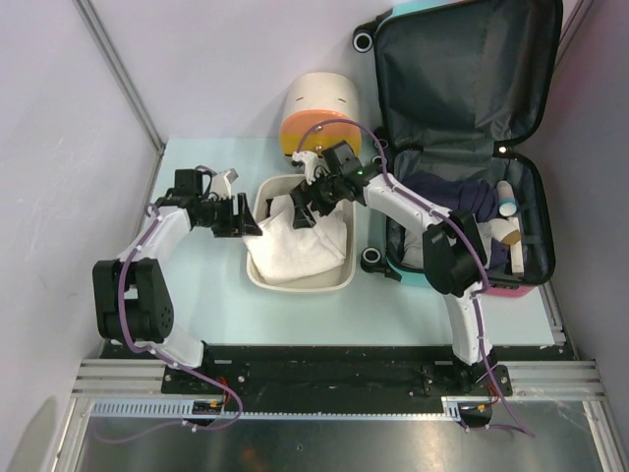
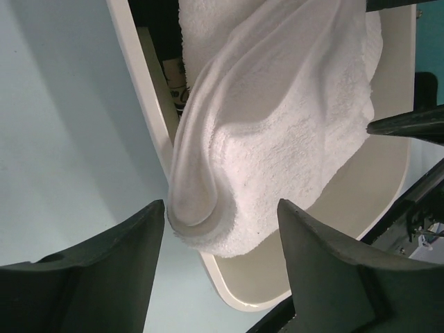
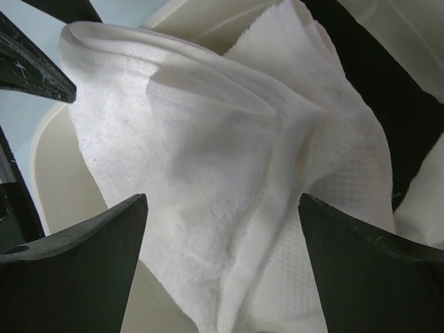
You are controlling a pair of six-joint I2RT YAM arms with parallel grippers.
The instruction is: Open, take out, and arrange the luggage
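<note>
Black plastic jaws of the left gripper [image 2: 222, 211] stand wide apart, clamping nothing, with a rolled fold of white towel [image 2: 277, 125] lying between their tips where it spills over the rim of a cream tub [image 2: 378, 201]. The right gripper [image 3: 222, 208] is spread even wider above the same towel from the other side, its jaws bare and holding nothing. The towel fills most of the tub, so little of the inside shows. A dark thing with a printed label is tucked under the cloth by the tub wall, too cut off to name. Beyond the right arm lies the suitcase [image 1: 452, 79], open at the far right of the table [image 1: 197, 305], its lid tilted up with the dark grey lining facing the camera, and its lower half flat on the surface. That arm crosses the lower half and hides part of it. Dark clothing and a pale tube-like item can be seen inside, though not clearly. A cream round box [image 1: 319, 103] with an orange band stands behind the tub, near the suitcase. The tabletop is pale blue-green, the walls [image 1: 59, 118] around it are plain light grey, and a metal rail [image 1: 324, 379] runs along the near edge under the arm bases.
</note>
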